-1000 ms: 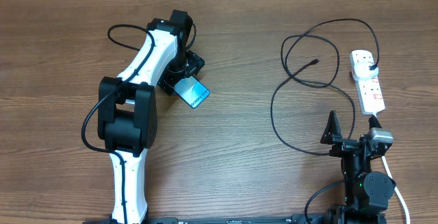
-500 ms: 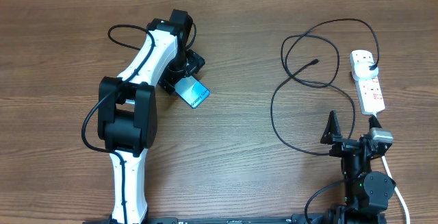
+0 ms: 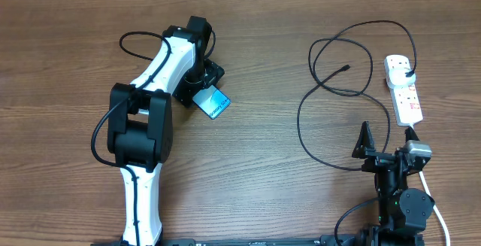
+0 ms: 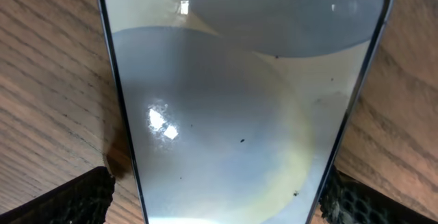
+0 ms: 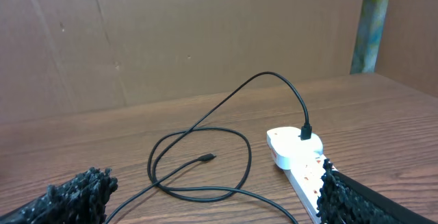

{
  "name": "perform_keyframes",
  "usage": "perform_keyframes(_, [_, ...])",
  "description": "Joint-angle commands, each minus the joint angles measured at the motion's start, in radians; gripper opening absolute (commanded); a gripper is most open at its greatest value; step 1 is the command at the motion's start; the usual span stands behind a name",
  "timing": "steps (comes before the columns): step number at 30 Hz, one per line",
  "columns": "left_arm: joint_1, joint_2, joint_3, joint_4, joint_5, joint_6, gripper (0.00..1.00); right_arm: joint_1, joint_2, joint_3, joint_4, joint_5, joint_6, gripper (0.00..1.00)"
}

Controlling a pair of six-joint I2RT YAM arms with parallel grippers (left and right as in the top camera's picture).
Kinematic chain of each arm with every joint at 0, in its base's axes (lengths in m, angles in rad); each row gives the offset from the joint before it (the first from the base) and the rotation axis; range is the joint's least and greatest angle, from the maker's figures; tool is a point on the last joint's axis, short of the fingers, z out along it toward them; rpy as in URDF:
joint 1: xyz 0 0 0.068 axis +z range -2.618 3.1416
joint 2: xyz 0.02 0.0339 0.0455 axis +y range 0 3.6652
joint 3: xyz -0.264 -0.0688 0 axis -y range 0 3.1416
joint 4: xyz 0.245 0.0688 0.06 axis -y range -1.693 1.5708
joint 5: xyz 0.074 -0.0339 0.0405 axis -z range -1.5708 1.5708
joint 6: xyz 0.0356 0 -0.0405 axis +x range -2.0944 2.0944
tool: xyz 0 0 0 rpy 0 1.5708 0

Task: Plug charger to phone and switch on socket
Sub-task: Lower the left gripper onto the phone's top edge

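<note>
Overhead: charger (image 3: 406, 68) adapter in socket (image 3: 406, 97); left hand (image 3: 201, 85) released astride phone (image 3: 213, 103); right hand (image 3: 378, 150) released.

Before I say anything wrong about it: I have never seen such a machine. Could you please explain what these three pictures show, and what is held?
Two robot arms stand at a wooden table. One picture looks down from above; the two others come from cameras on the wrists. The left gripper straddles the phone; it is open and does not squeeze it. The right gripper is open and holds nothing. Before it lies the charger, plugged into the socket, its small tip loose on the table.
</note>
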Motion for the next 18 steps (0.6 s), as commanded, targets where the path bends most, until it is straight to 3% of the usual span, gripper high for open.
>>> perform_keyframes(1, [-0.003,0.011,-0.023,0.017,-0.012,-0.026,0.99,-0.005,-0.007,-0.011,0.003,-0.002,-0.001,1.00])
perform_keyframes(8, [-0.008,0.011,-0.100,0.105,0.036,-0.048,1.00,-0.005,-0.007,-0.011,0.003,-0.002,-0.001,1.00])
perform_keyframes(18, [-0.007,0.011,-0.128,0.108,0.047,-0.048,1.00,-0.005,-0.007,-0.011,0.003,-0.002,-0.001,1.00])
